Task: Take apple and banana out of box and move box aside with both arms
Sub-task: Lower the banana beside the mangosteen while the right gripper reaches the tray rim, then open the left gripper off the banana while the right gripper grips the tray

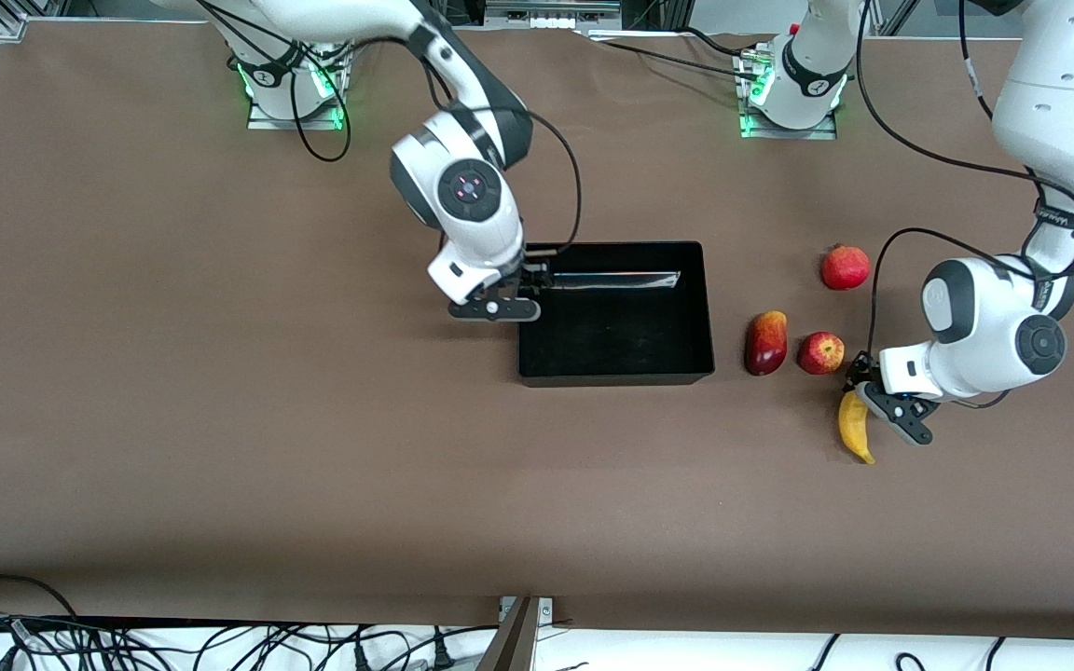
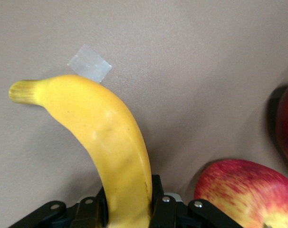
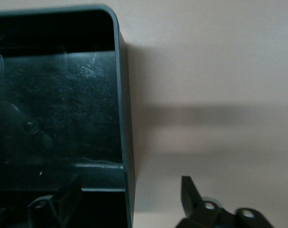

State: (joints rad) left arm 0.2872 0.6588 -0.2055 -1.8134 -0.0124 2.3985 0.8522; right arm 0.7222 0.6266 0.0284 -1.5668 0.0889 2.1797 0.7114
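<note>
Fingers of the left gripper (image 1: 859, 387) are pinching the banana (image 1: 855, 427) beside the apple (image 1: 820, 352). The right gripper (image 1: 528, 284) is straddling the black bin's (image 1: 700, 308) wall, jaws spread wide.

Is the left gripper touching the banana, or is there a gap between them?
Touching. In the left wrist view, the left gripper has its fingers pressed against both sides of the banana, with no gap visible.
</note>
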